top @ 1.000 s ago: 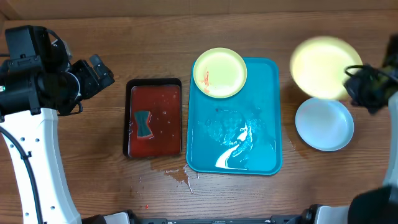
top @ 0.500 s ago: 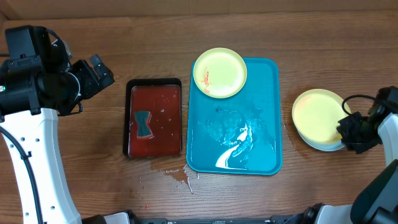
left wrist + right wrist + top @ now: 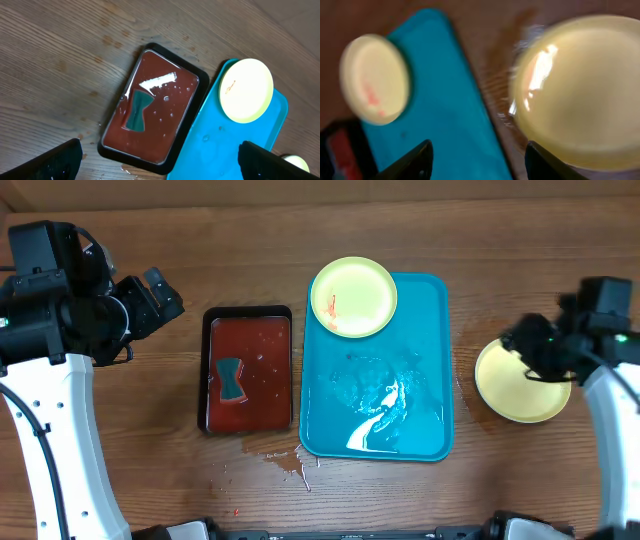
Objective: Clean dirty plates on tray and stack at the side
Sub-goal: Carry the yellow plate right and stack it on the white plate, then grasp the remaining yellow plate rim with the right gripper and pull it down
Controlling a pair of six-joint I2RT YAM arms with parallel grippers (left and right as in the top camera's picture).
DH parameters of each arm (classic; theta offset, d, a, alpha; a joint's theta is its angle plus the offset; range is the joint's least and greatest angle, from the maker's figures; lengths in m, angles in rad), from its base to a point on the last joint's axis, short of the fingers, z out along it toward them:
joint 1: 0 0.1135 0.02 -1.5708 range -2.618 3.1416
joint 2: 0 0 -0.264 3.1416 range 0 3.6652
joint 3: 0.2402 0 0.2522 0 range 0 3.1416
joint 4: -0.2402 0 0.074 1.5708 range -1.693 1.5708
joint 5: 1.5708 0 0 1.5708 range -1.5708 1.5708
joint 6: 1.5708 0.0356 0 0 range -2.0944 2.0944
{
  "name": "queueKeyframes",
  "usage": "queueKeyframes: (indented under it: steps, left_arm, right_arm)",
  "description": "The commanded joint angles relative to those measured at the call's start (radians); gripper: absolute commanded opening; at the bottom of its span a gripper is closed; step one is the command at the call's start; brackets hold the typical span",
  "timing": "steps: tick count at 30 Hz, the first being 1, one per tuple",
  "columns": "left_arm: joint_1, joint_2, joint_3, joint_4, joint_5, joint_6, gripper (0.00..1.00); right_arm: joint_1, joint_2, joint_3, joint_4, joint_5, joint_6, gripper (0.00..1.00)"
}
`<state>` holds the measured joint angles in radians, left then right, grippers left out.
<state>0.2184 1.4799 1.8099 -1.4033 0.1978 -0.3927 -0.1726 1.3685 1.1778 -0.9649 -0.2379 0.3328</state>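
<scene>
The tabletop [image 3: 250, 240] carries the tray [image 3: 425, 350] at its middle, wet but bare apart from one plate. The red tray [image 3: 247, 311] lies just left of it. What has changed is at the right edge of the tabletop. A second ago the right arm was holding a plate in the air over a pale one lying there, and half a second ago it had lowered the plate onto it. That plate now rests on top as a stack [image 3: 520, 395], and the arm has drawn back towards the tray. The dirty plate [image 3: 353, 297], streaked with red-orange, sits at the tray's far-left corner and overhangs the rim. The right pincer [image 3: 479, 145] stands parted over the gap between stack and tray, with nothing between its fingers, so the release looks finished. The left pincer [image 3: 159, 147] hangs wide and empty above the red tray, as it did before. A sponge [image 3: 232, 380] lies in the red tray's liquid. By my reading two plates are done, and only the smeared one is left to wipe and stack.
</scene>
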Motion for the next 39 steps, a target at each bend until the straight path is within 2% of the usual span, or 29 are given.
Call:
queueKeyframes:
  steps: [1,7,11,17,24,25,26,29,30,34,39]
  left_arm:
    - [0.004,-0.002,0.011,0.000,-0.006,0.004,1.00]
    - [0.004,-0.002,0.011,0.000,-0.006,0.004,1.00]
    - [0.004,-0.002,0.011,0.000,-0.006,0.004,1.00]
    - [0.004,-0.002,0.011,0.000,-0.006,0.004,1.00]
    - [0.004,-0.002,0.011,0.000,-0.006,0.004,1.00]
    - [0.004,-0.002,0.011,0.001,-0.006,0.004,1.00]
    - [0.004,-0.002,0.011,0.000,-0.006,0.004,1.00]
    - [0.004,-0.002,0.011,0.001,-0.006,0.004,1.00]
    - [0.004,-0.002,0.011,0.000,-0.006,0.004,1.00]
    - [0.004,-0.002,0.011,0.000,-0.006,0.004,1.00]
    - [0.004,-0.002,0.011,0.001,-0.006,0.004,1.00]
  right_arm:
    - [0.143,-0.015,0.016,0.061,-0.068,-0.106,0.62]
    - [0.375,0.090,0.013,0.292,0.130,-0.106,0.66]
    - [0.459,0.235,0.013,0.477,0.208,-0.106,0.83]
    - [0.477,0.479,0.013,0.752,0.250,-0.106,0.82]
    - [0.470,0.676,0.013,0.895,0.260,-0.106,0.83]
    - [0.470,0.693,0.013,0.895,0.259,-0.106,0.79]
    - [0.470,0.706,0.013,0.892,0.259,-0.106,0.67]
    - [0.470,0.707,0.014,0.861,0.259,-0.105,0.11]
    - [0.470,0.698,0.014,0.850,0.259,-0.104,0.04]
    - [0.470,0.609,0.015,0.788,0.259,-0.098,0.04]
    - [0.468,0.392,0.015,0.664,0.259,-0.098,0.04]
